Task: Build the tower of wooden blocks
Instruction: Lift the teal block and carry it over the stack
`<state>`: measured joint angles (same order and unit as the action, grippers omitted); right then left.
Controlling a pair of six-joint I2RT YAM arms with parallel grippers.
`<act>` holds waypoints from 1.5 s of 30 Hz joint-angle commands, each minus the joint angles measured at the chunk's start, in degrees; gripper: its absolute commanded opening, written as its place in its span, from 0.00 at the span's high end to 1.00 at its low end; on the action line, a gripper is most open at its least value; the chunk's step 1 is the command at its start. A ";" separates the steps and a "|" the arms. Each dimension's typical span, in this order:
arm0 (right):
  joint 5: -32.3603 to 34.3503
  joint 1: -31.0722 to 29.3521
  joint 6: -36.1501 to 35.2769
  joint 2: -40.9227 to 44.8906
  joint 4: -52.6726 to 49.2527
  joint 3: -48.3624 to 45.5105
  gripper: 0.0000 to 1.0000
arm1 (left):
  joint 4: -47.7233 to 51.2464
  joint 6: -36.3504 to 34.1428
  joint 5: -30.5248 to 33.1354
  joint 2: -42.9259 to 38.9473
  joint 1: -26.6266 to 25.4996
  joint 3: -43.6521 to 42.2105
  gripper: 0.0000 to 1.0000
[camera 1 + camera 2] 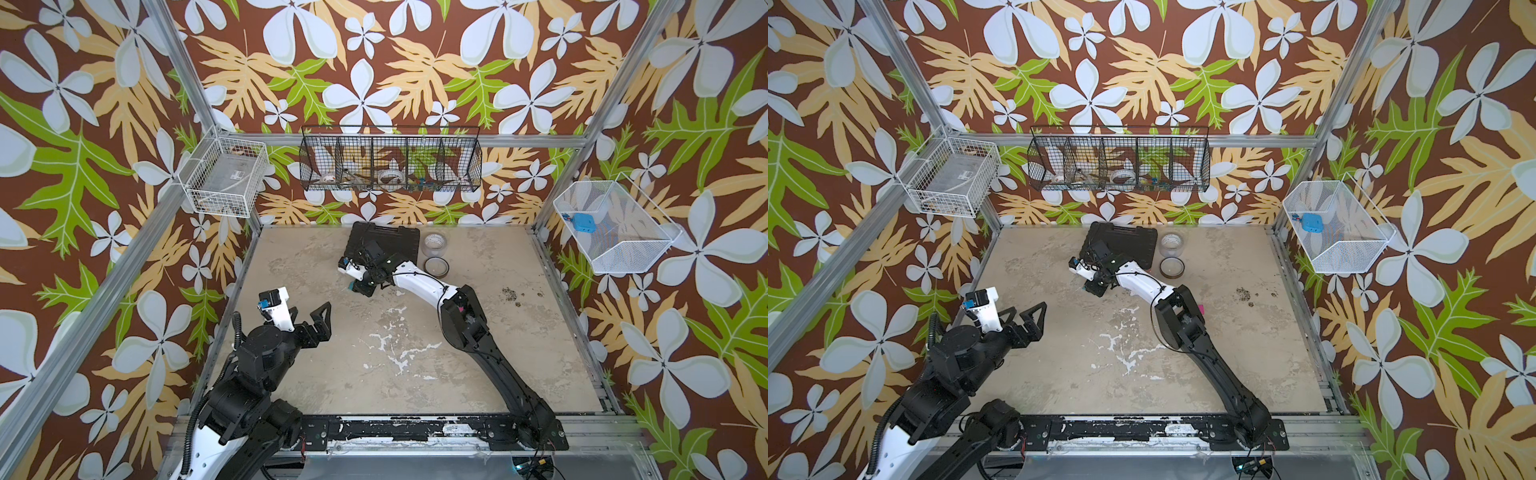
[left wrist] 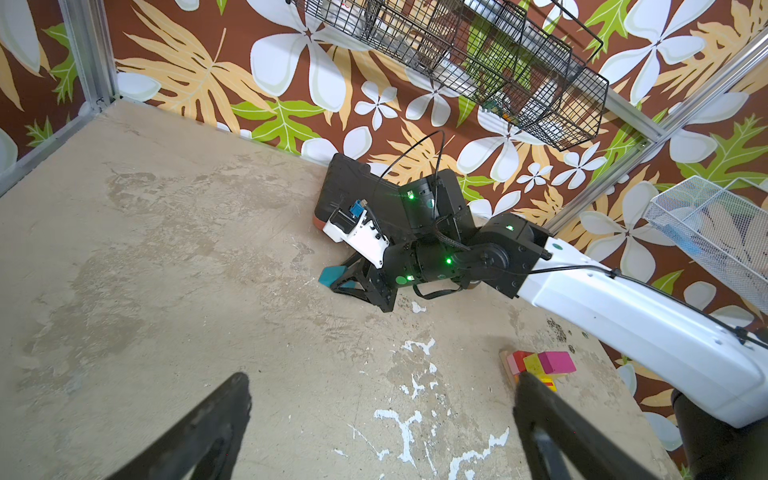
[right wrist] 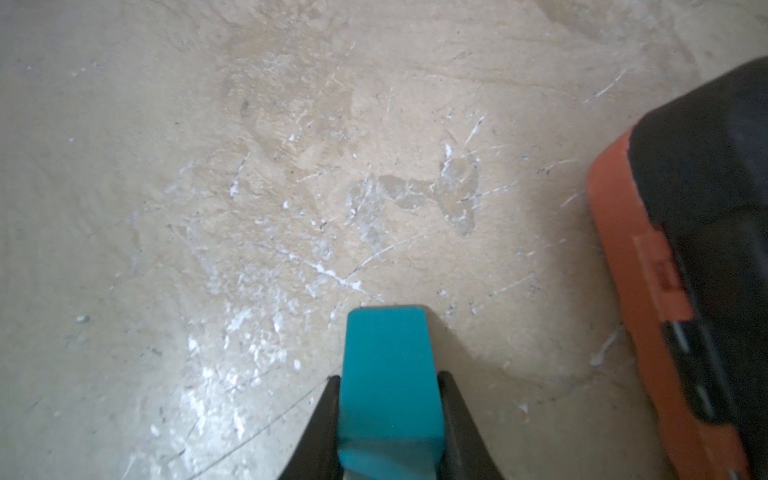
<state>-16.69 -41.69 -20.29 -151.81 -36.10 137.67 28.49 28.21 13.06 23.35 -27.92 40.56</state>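
Observation:
My right gripper (image 3: 388, 376) is shut on a teal wedge block (image 3: 388, 353), one finger against each of its sides, low over the table beside the black tool case (image 3: 706, 208). In both top views the right gripper (image 1: 360, 286) sits at the case's front left corner, and the teal block (image 1: 352, 285) peeks out at its tip. In the left wrist view the tower (image 2: 536, 365) is a small stack of pink, red, yellow and magenta blocks. In a top view only a magenta edge of the tower (image 1: 1200, 308) shows beside the right arm. My left gripper (image 1: 311, 311) hangs open and empty at the left.
The tool case (image 1: 390, 241) lies at the back middle, with a clear tape roll (image 1: 436, 241) and a brown tape roll (image 1: 436, 266) to its right. A black wire basket (image 1: 390, 166) hangs on the back wall. White baskets (image 1: 226, 178) (image 1: 615, 228) hang on the side walls.

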 commanded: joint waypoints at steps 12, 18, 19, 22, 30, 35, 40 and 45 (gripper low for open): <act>-4.23 -0.05 -27.96 37.80 -6.66 -27.41 1.00 | -1.02 -0.67 -0.29 -0.59 -0.03 -0.10 0.00; -11.13 3.25 -31.38 45.67 -14.50 -29.57 1.00 | -1.16 -0.81 -0.59 -0.98 -0.03 -0.13 0.00; -11.49 4.14 -30.68 46.18 -15.15 -29.49 1.00 | -1.16 -0.81 -0.58 -1.11 -0.01 -0.13 0.00; -9.45 5.70 -28.85 49.10 -14.26 -32.13 1.00 | -1.18 -0.84 -0.66 -1.46 -0.03 -0.13 0.00; -2.39 15.07 -19.11 60.15 -5.90 -41.88 1.00 | -1.31 -0.94 -1.18 -1.65 -0.03 -0.17 0.00; -1.29 17.24 -26.03 72.15 0.56 -56.03 1.00 | -1.35 -0.96 -1.37 -1.73 -0.07 -0.21 0.00; -7.38 18.24 -38.40 78.36 -10.67 -61.07 1.00 | -1.24 -0.87 -1.05 -2.08 -0.10 -0.22 0.00; -12.87 23.01 -40.55 77.97 -11.10 -65.48 1.00 | -1.16 -0.72 -0.84 -2.26 -0.11 -0.21 0.00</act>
<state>-25.56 -20.25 -57.82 -72.88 -46.00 73.32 28.47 28.01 11.77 21.23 -27.97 40.45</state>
